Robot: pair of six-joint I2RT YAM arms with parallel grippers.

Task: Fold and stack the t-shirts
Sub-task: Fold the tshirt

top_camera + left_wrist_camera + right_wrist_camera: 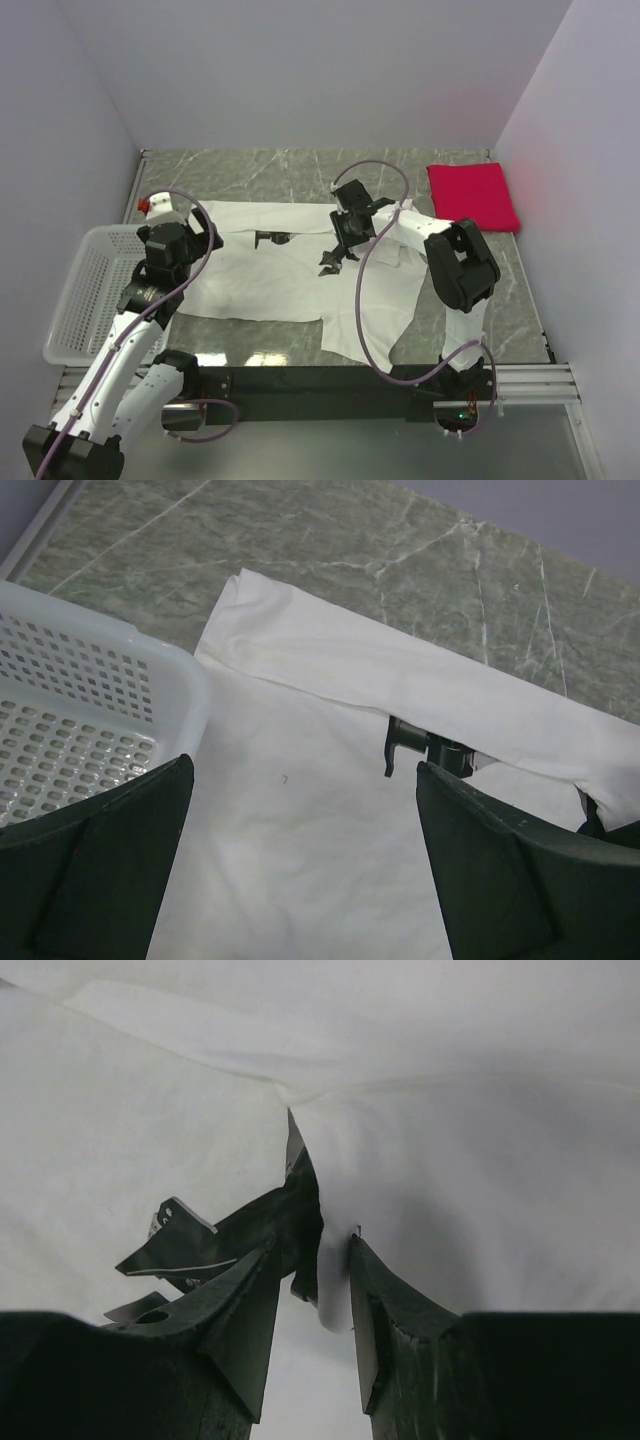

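A white t-shirt (270, 285) with small black print lies spread across the middle of the table, its top edge folded over. My right gripper (328, 266) points down at the shirt's centre. In the right wrist view its jaws (312, 1246) are closing around a raised ridge of the white cloth (480, 1180) beside the black print. My left gripper (208, 238) hovers over the shirt's left part. Its fingers (303, 768) stand wide apart above flat white cloth (300, 860) with nothing between them. A bright red t-shirt (472, 195) lies folded square at the back right.
A white plastic mesh basket (75, 300) stands at the table's left edge, close beside my left gripper; its rim (90, 670) touches the shirt's left side. Purple walls close in the table at the back and sides. Grey marble tabletop (300, 165) shows behind the shirt.
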